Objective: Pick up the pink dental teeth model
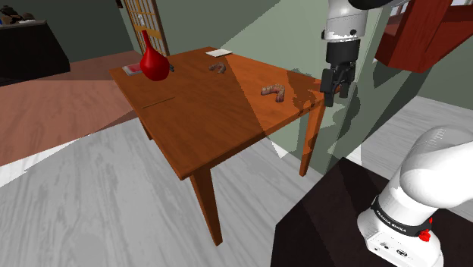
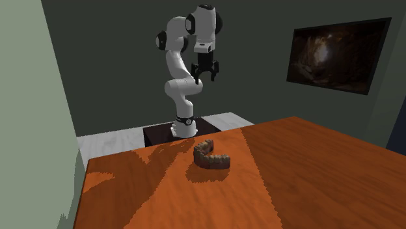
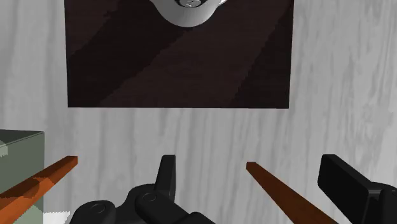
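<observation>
The dental teeth model point(image 1: 274, 91) is a pinkish-brown curved jaw with teeth, lying near the wooden table's point(image 1: 197, 121) edge on the shoulder view's right. In the second exterior view it looks darker brown point(image 2: 211, 156) on the tabletop point(image 2: 293, 175). My black gripper point(image 1: 339, 87) hangs in the air to the right of the model, past the table's corner and well above it, pointing down. Its fingers stand apart with nothing between them. It also hangs high over the stand in the second exterior view point(image 2: 205, 73). In the wrist view the gripper point(image 3: 254, 191) looks down on grey floor.
A red vase point(image 1: 154, 64), a small brown object point(image 1: 217, 68) and a white sheet point(image 1: 220, 52) sit at the table's far side. The dark stand point(image 3: 178, 63) lies below the hand. Two wooden table legs show low in the wrist view. A red-brown cabinet point(image 1: 424, 30) hangs nearby.
</observation>
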Robot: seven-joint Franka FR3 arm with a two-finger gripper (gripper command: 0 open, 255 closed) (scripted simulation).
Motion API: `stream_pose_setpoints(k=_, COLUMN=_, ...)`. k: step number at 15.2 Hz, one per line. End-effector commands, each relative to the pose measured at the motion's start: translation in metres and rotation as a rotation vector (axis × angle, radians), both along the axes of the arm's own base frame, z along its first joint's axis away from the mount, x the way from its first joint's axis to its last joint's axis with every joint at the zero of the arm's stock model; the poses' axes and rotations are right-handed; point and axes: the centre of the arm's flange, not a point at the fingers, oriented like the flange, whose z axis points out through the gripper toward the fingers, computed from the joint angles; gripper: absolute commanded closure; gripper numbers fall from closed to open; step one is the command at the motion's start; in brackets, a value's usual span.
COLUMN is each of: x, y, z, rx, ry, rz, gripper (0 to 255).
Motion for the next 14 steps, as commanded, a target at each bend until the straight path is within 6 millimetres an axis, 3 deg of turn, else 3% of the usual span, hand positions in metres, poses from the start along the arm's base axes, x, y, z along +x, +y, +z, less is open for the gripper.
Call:
stream_pose_setpoints(k=1, x=0.000, y=0.000, z=0.000, rx=0.000, ry=0.000, rz=0.000, gripper=0)
stream_pose_setpoints(k=14, x=0.133, y=-0.073, z=-0.049, rx=-0.058, ry=-0.059, rz=-0.031, gripper=0)
